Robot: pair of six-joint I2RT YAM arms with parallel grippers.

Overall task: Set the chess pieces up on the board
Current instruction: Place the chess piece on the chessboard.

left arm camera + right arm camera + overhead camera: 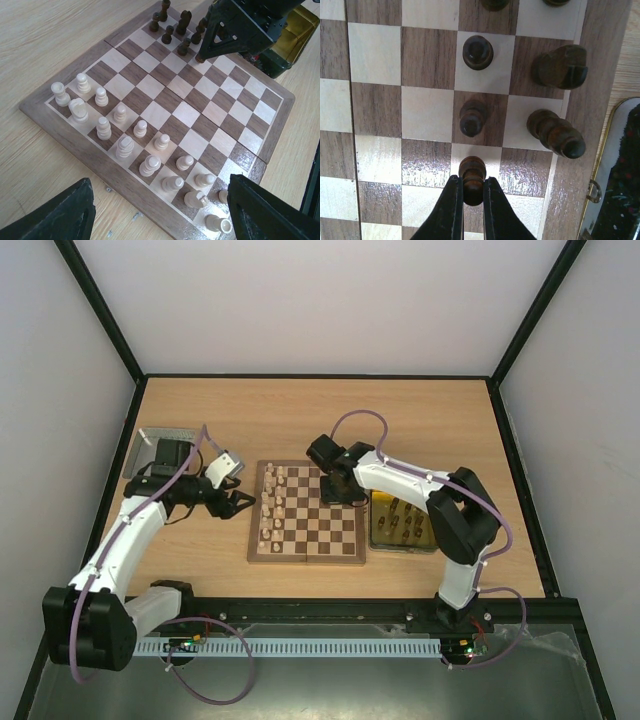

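Black fingers of the right gripper [472, 200] pinched a small dark-brown turned wooden pawn [472, 175] at the bottom centre of the right wrist frame, low over the square wooden chessboard [427, 107] with brown and cream checks. Other dark chessmen [473, 117] stood just beside it, toward the upper right. The left gripper [161, 210] hung wide and empty near the cream pieces [125, 146] ranked along the board's lower-left edge. Letting go unevenly might have toppled the pawn, and spreading fingers could have clipped its close neighbours.

The board [195, 115] bears chess pieces [125, 146] (tray [400, 548] rightward).
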